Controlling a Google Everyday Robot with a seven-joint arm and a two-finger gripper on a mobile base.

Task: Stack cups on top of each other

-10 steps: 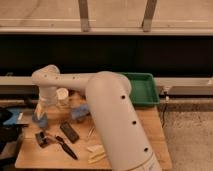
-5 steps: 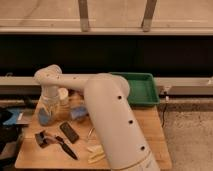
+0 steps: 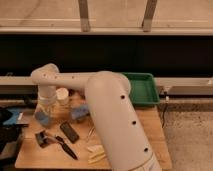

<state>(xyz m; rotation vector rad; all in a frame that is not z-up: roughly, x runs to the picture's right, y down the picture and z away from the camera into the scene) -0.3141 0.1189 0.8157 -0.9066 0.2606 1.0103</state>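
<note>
Cream-white plain cylindrical cup (image 3: 62,95), upright on the wooden counter (image 3: 145,131) just beside the hand (image 3: 44,111) (open or closed cannot be told), should be met squarely, with the short blue-grey cup (image 3: 42,119) apparently under the hand kept level.

Hand (image 3: 44,113) over left of table (image 3: 150,131), taller cup (image 3: 62,96) just right, tray (image 3: 143,76) far right

You had a green tray (image 3: 142,87) at the wooden table's (image 3: 150,131) far right corner, a flat black block (image 3: 69,131) and a black-handled tool (image 3: 65,147) mid-table, and pale yellow pieces (image 3: 96,153) near the front edge; the gripper (image 3: 44,116) hung far left.
</note>
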